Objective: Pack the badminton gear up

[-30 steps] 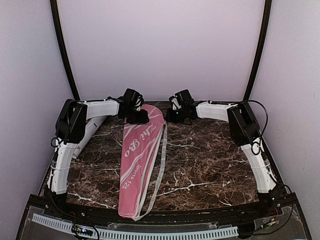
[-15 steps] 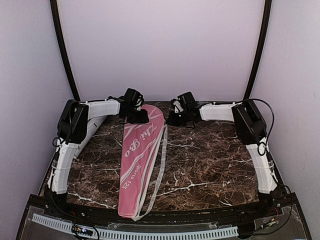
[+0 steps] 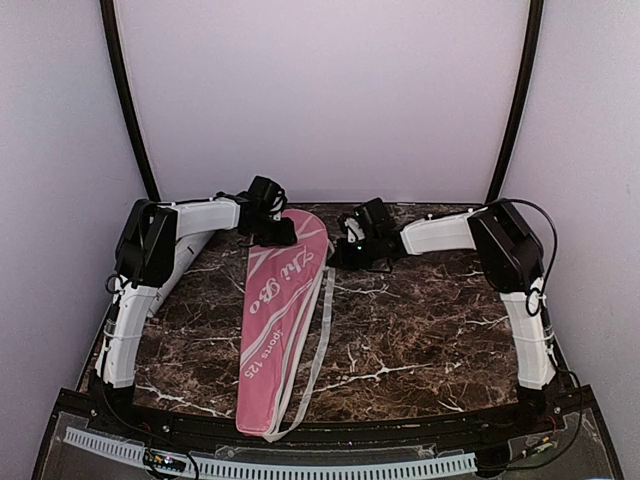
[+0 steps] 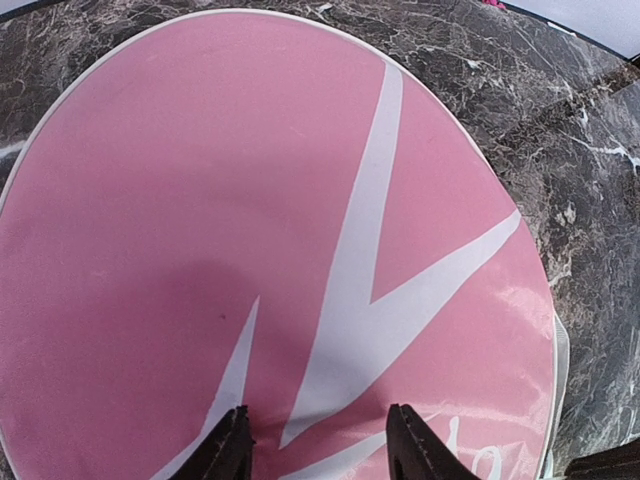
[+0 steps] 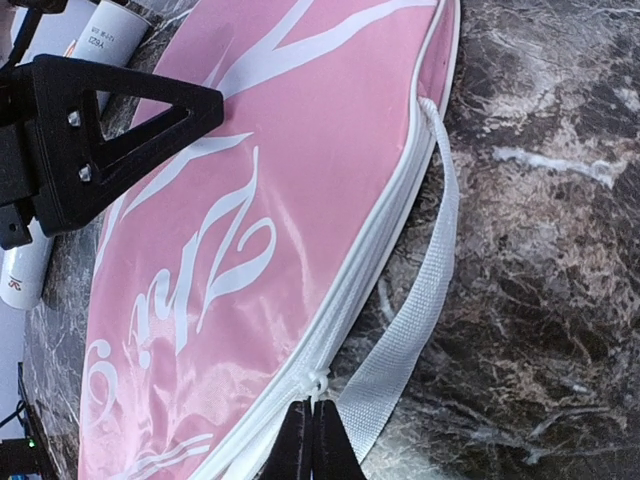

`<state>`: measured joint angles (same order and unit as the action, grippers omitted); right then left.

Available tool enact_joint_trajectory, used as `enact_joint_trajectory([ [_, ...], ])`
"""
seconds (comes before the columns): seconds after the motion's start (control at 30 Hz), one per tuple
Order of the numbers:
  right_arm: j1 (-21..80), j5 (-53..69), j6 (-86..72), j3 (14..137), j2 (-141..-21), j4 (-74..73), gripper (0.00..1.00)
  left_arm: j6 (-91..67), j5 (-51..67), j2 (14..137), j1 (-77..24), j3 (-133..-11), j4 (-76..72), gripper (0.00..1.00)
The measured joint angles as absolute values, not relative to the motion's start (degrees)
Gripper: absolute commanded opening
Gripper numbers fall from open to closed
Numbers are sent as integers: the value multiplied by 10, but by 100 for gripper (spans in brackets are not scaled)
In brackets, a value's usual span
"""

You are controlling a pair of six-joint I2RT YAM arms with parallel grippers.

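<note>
The pink bag (image 3: 272, 310) lies left of centre on the table (image 3: 430, 320), wide end far. The left gripper (image 4: 316, 440) hangs partly open over it, empty. The right gripper (image 5: 310, 432) is clenched at its zipper pull (image 5: 317, 383).

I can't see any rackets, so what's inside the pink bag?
Only its outside shows: the pink racket-shaped bag with white lettering lies flat on the dark marble table, and its white zip looks closed where visible. Anything inside is covered.
</note>
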<state>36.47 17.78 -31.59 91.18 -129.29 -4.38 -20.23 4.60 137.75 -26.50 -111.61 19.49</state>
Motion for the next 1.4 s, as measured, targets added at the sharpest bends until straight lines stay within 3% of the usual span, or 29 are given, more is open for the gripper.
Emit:
enact_joint_trajectory([
  [0.33,387,189,-349,824,-1247,-7,0,-204,47,1378,-265,-1117,196,50],
  [1.03,386,184,-374,821,-1250,-1,0,-131,37,1357,-361,-1088,175,52],
  [1.4,381,200,-411,801,-1250,30,0,-103,6,1392,-378,-1138,201,35],
])
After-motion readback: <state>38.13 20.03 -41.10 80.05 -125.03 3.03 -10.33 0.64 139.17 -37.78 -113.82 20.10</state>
